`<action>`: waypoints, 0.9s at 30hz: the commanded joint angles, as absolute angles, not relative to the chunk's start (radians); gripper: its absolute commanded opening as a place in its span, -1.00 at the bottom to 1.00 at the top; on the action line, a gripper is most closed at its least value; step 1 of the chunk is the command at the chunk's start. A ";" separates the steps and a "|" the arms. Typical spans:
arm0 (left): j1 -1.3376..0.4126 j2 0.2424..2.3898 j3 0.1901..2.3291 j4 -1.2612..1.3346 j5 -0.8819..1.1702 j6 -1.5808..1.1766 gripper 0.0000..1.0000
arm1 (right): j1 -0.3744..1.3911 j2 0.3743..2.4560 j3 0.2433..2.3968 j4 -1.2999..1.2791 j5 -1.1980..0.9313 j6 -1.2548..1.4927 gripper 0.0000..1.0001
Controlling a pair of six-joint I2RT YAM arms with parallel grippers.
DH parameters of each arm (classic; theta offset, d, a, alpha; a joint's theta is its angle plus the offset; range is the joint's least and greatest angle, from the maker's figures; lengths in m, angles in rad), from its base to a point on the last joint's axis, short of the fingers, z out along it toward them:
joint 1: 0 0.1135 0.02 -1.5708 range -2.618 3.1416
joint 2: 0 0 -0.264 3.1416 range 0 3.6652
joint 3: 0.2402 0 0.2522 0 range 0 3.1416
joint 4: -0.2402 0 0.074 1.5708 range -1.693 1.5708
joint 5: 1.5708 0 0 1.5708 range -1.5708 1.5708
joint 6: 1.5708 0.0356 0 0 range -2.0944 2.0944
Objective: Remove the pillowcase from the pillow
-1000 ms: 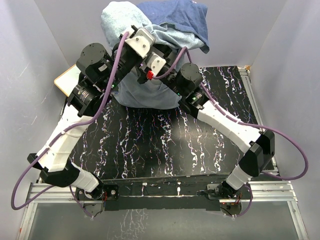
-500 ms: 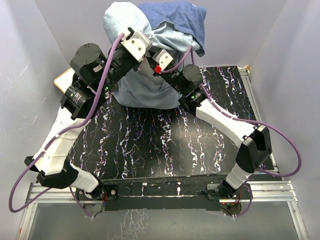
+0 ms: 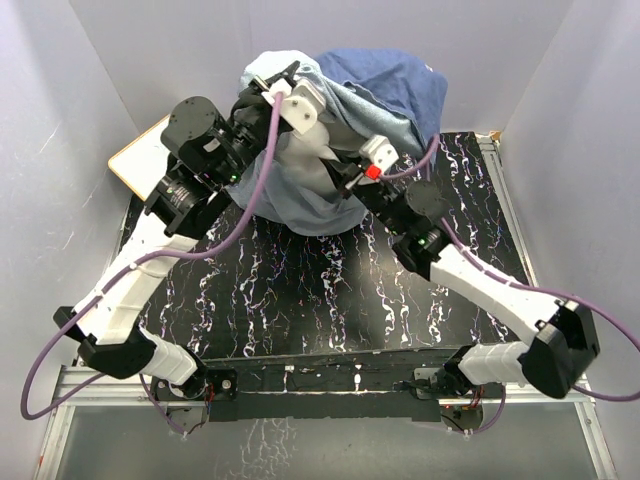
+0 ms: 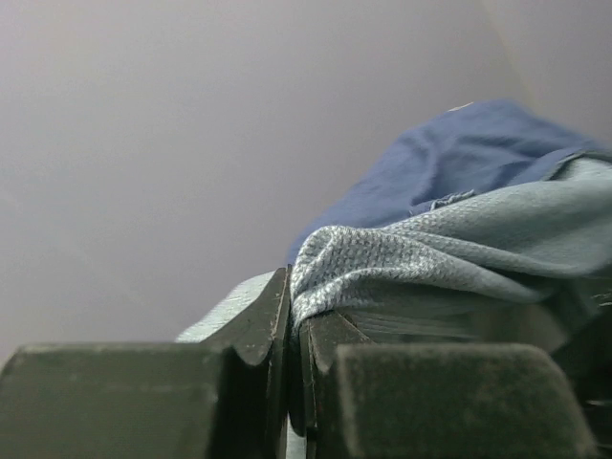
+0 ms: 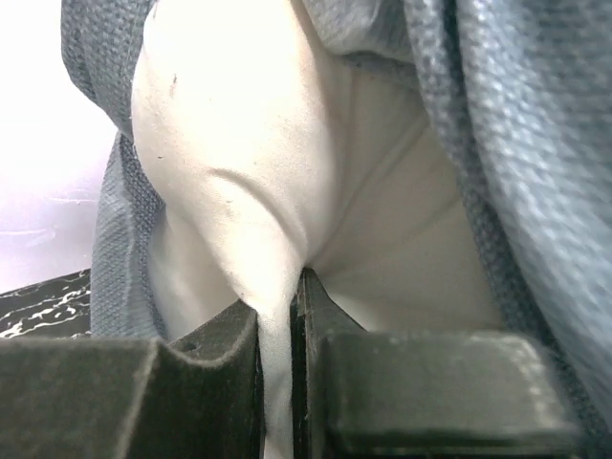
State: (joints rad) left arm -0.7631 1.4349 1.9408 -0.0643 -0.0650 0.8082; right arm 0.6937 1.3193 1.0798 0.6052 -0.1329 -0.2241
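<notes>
Pinching one pillowcase point(image 3: 400, 90), one pillow point(image 5: 239, 143)

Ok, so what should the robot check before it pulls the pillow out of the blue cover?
1. Left fingers pinch the pillowcase: ok, they are shut on its grey-blue edge.
2. Right fingers pinch only the pillow: ok, they are shut on a white fold with no cover between them.
3. Each arm holds a different thing, so they can pull apart: ok.
4. Pillow out of the pillowcase: not ok, only a white patch peeks out in the top view.
5. Both pinches strong enough for a pull: cannot tell.
</notes>
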 commanded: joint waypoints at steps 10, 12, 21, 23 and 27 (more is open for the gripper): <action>-0.740 1.470 2.024 0.153 -0.231 0.945 -1.00 | 0.684 1.056 0.887 0.425 0.120 -0.087 -0.84; -0.722 1.469 2.014 0.170 -0.242 0.946 -1.00 | 0.683 1.032 0.885 0.402 0.114 -0.082 -0.84; -0.480 1.433 1.967 0.160 -0.189 0.779 -1.00 | 0.682 0.986 0.910 0.340 0.128 -0.021 -0.84; -0.451 1.414 1.914 0.153 -0.171 0.750 -1.00 | 0.682 0.981 0.920 0.327 0.126 -0.007 -0.85; -0.397 1.382 1.809 0.128 -0.118 0.658 -1.00 | 0.682 0.959 0.951 0.308 0.083 0.009 -0.84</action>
State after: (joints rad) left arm -0.4850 1.4826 1.8568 0.0124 -0.0540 0.7547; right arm 0.6968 1.0153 0.9031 0.3836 0.0422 -0.0227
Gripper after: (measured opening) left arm 0.011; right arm 0.112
